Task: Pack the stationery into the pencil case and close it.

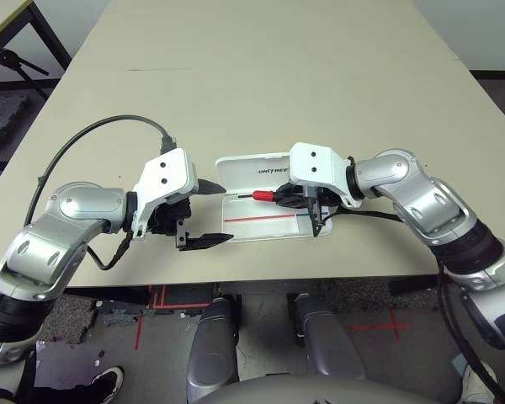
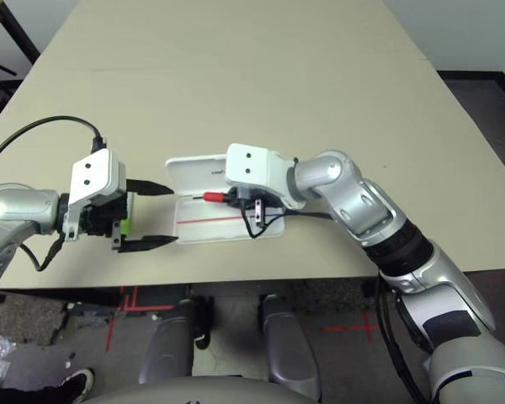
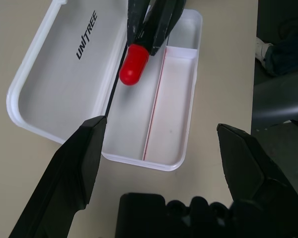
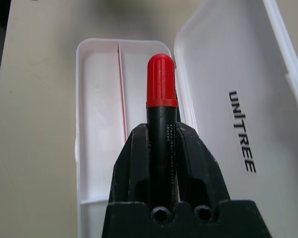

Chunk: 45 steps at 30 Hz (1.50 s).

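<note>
One marker [image 4: 162, 94], clenched in the right gripper [image 1: 307, 200], lies along the one open case [image 3: 170, 94], red cap toward the released left gripper [image 1: 209, 213].

Pencil case [image 1: 265, 220] tray lies bare; marker [image 1: 262, 194] and right gripper [image 1: 311, 204] hang above its hinge side

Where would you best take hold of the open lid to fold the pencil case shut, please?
Judging by its pose, grip the lid at its free long edge, farthest from the hinge, coming from the table's far side. It lies flat and open beside the tray, and the right tool holds the marker over the hinge.
</note>
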Each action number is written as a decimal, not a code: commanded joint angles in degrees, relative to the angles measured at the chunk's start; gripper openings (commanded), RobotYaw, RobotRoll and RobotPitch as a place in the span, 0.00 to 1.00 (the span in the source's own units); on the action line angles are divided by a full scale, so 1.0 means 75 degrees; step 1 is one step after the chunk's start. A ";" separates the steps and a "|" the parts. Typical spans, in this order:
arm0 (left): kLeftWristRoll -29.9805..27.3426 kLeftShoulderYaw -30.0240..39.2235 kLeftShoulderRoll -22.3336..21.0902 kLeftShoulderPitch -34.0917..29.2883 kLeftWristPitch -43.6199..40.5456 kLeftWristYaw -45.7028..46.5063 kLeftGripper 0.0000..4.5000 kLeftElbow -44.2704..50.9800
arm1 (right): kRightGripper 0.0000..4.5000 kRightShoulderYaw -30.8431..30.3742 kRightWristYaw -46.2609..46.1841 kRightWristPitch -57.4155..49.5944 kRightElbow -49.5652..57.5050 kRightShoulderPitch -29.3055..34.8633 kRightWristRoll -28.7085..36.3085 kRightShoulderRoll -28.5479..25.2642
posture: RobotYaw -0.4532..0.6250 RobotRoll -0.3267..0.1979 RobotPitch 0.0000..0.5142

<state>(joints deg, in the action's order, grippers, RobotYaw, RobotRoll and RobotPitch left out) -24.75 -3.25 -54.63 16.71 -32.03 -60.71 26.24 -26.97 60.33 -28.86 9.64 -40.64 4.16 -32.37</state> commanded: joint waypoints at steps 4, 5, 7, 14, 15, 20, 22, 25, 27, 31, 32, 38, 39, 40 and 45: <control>-0.0086 0.0158 -0.0121 -0.0094 -0.0850 0.0421 1.00 0.0233 | 0.67 0.0237 0.0027 0.0612 -0.0415 0.0050 -0.0064 0.0048 | 0.41 0.62 0.37; -0.0094 0.0184 -0.0111 -0.0087 -0.0954 0.0500 1.00 0.0242 | 0.75 0.0312 0.0087 0.0666 -0.0466 0.0031 -0.0030 -0.0012 | 0.41 0.62 0.37; -0.0075 0.0209 -0.0100 -0.0083 -0.1079 0.0616 1.00 0.0252 | 0.93 0.0435 0.0200 0.0734 -0.0520 0.0028 0.0033 -0.0116 | 0.41 0.62 0.37; -0.0051 0.0242 -0.0085 -0.0141 -0.1116 0.0750 1.00 0.0248 | 0.99 0.0715 0.0567 0.0775 -0.0510 0.0120 0.0184 -0.0414 | 0.40 0.62 0.36; -0.0029 0.0261 -0.0083 -0.0145 -0.1134 0.0803 1.00 0.0231 | 0.99 0.0762 0.0621 0.0712 -0.0471 0.0130 0.0244 -0.0443 | 0.40 0.62 0.36; 0.0219 0.0369 -0.0119 -0.0254 -0.1301 0.1259 1.00 0.0121 | 0.99 0.1089 0.1157 0.0094 0.0000 0.0274 0.0875 -0.0799 | 0.40 0.62 0.36; 0.0266 0.0455 -0.0085 -0.0341 -0.1582 0.1571 1.00 0.0176 | 0.99 0.1244 0.1493 -0.0287 0.0256 0.0387 0.1226 -0.1153 | 0.40 0.62 0.36; 0.0234 0.0691 0.0040 -0.0476 -0.2225 0.2152 1.00 0.0282 | 0.99 0.1449 0.1991 -0.0537 0.0538 0.0613 0.1639 -0.1760 | 0.40 0.62 0.36; 0.0208 0.0904 0.0259 -0.0453 -0.2831 0.2702 1.00 0.0260 | 0.99 0.1529 0.2125 -0.0567 0.0591 0.0725 0.1736 -0.2022 | 0.40 0.62 0.37; 0.0074 0.1200 0.0733 -0.0328 -0.3934 0.3493 1.00 0.0304 | 0.99 0.1582 0.2112 -0.0606 0.0629 0.0800 0.1812 -0.2173 | 0.40 0.62 0.37; 0.0075 0.1289 0.0914 -0.0265 -0.4256 0.3734 1.00 0.0290 | 0.99 0.1585 0.2085 -0.0624 0.0637 0.0801 0.1838 -0.2157 | 0.40 0.62 0.37; 0.0381 0.1806 0.2030 0.0272 -0.6252 0.5180 1.00 0.0054 | 0.99 0.1564 0.2040 -0.0642 0.0651 0.0817 0.1894 -0.2090 | 0.41 0.62 0.37; 0.0436 0.1839 0.2123 0.0316 -0.6449 0.5333 1.00 0.0036 | 0.99 0.1561 0.2039 -0.0635 0.0643 0.0819 0.1891 -0.2086 | 0.41 0.62 0.37; 0.0460 0.1838 0.2160 0.0315 -0.6570 0.5416 1.00 0.0038 | 0.99 0.1560 0.2043 -0.0616 0.0629 0.0825 0.1882 -0.2088 | 0.41 0.62 0.37; 0.0460 0.1782 0.2363 0.0347 -0.6948 0.5680 1.00 0.0060 | 0.99 0.1554 0.2030 -0.0554 0.0591 0.0855 0.1847 -0.2089 | 0.41 0.62 0.37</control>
<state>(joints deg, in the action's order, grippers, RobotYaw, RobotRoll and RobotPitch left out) -22.16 10.23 -37.39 19.45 -82.90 -19.07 26.60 -15.29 75.62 -33.40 13.51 -34.89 17.87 -48.00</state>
